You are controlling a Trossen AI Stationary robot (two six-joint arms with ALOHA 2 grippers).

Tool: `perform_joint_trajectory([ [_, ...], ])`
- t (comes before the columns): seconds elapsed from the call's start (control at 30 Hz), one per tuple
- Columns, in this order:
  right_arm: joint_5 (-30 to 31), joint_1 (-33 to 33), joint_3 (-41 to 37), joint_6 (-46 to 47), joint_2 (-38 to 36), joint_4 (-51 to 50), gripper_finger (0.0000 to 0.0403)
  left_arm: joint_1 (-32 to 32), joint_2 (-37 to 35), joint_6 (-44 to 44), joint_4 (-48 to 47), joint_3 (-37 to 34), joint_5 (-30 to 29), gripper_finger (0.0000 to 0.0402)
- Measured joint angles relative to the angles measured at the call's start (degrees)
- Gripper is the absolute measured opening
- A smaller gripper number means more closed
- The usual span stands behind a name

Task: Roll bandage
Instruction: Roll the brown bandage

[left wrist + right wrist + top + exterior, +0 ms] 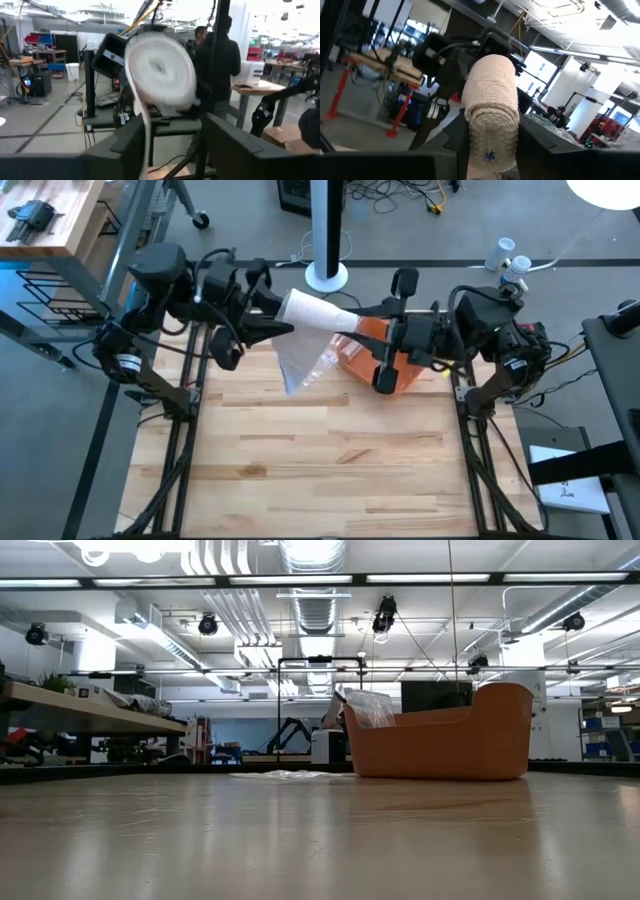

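The bandage roll (312, 310), pale and thick, hangs level in the air between my two arms, high over the table's far part. In the right wrist view I see it lengthwise (490, 100). In the left wrist view I see its end face (160, 70). A loose tail (145, 140) drops from it. My right gripper (372, 315) is shut on the roll's right end. My left gripper (278, 322) is open at the roll's left end, its fingers (125, 150) standing apart on either side. My right gripper pinches the roll's right end (487, 132) between its two fingers, one on each side of the roll. The fingers come level from the table's right and lie along the roll. The roll is lifted clear and sticks out level toward my left gripper.
An orange bin (362, 360) stands on the table's far part below my right arm, with a clear bag (370, 705) in it. A flat clear wrapper (285, 775) lies on the table beside the bin. Bare wood (320, 470) stretches toward the near edge.
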Motion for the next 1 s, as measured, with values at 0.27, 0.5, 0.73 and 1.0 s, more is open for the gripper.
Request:
perform_joint_trajectory([
  [0.27, -3.5, 0.0, 0.1, 6.3, -1.0, 0.7, 0.0108, 0.0, 2.7, 3.3, -0.8, -0.1, -4.2, 0.0236],
  [0.5, -7.5, 0.0, 0.1, 10.0, -0.8, 1.2, 0.011, 0.0, 4.3, 5.0, 0.5, -0.1, -3.2, 0.0189],
  [0.73, -8.6, 0.0, 0.1, 14.4, -1.3, 6.6, 0.0101, 0.0, 4.6, 4.6, -2.0, -0.1, -2.4, 0.0015],
  [1.0, -10.5, 0.0, 0.0, 17.0, -2.7, 13.3, 0.0099, -0.2, 4.7, 4.5, -4.1, -3.2, -2.5, 0.0002],
])
